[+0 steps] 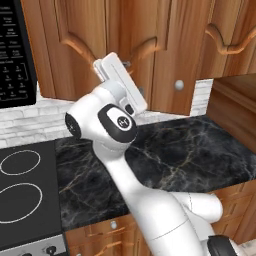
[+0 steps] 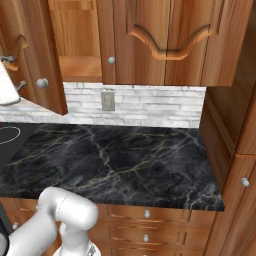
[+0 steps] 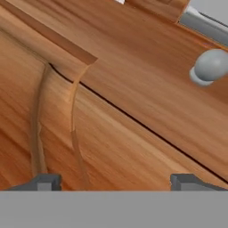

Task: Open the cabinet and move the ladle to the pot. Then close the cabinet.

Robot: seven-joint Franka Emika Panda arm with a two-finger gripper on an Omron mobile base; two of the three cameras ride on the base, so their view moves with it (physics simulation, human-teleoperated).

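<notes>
The cabinet (image 2: 30, 50) is the biggest thing here, a reddish-brown wall unit above the black marble counter (image 2: 120, 160). In the right base view its left door (image 2: 42, 60) stands swung out toward the camera, and behind it a bare part of the wooden shelf (image 2: 77, 65) is visible. So I judge the first step, opening, as at least partly done. How wide the door stands I cannot tell exactly.

The arm (image 1: 115, 125) reaches up to the cabinet front in the left base view, just beside the door edge. In the hand view the gripper (image 3: 116, 181) has its two fingertips far apart, with nothing between them; it holds nothing. It faces wood panels very close, and a round silver knob (image 3: 211, 66) is at the upper right of that view, apart from the fingers.

No ladle and no pot can be found in these pictures. The stove (image 1: 22, 185) beside the counter carries no pot that I can see. Moving the ladle and closing the door are left to do.
</notes>
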